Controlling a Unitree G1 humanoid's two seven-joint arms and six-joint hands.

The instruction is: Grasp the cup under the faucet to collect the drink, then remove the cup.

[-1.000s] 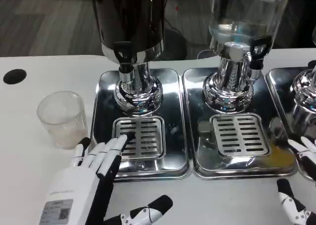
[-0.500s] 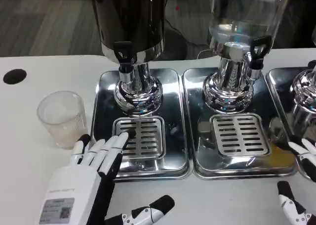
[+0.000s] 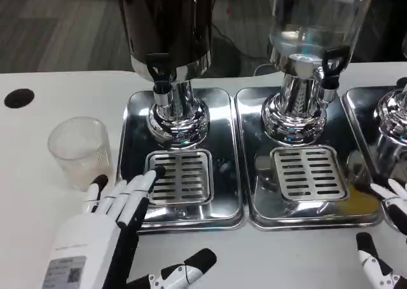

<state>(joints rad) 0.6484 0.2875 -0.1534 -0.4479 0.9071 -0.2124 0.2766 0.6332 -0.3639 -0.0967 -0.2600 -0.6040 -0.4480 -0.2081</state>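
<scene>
Head view. Left hand (image 3: 108, 222) empty, fingers spread, thumb out to side, fingertips over front-left edge of tray (image 3: 226, 168): looks posed for reach, nothing gripped. Cup (image 3: 81, 151) upright on table just beyond hand, up-left of fingertips, off tray and not under faucet (image 3: 160, 70); likely must go on grate (image 3: 179, 176), just right of fingertips. Cup contents hard to judge: clear, maybe pale residue. Right hand (image 3: 385, 238) at frame edge, mostly cut off; fingers look apart, holding nothing seen. Dispenser tops cropped.
</scene>
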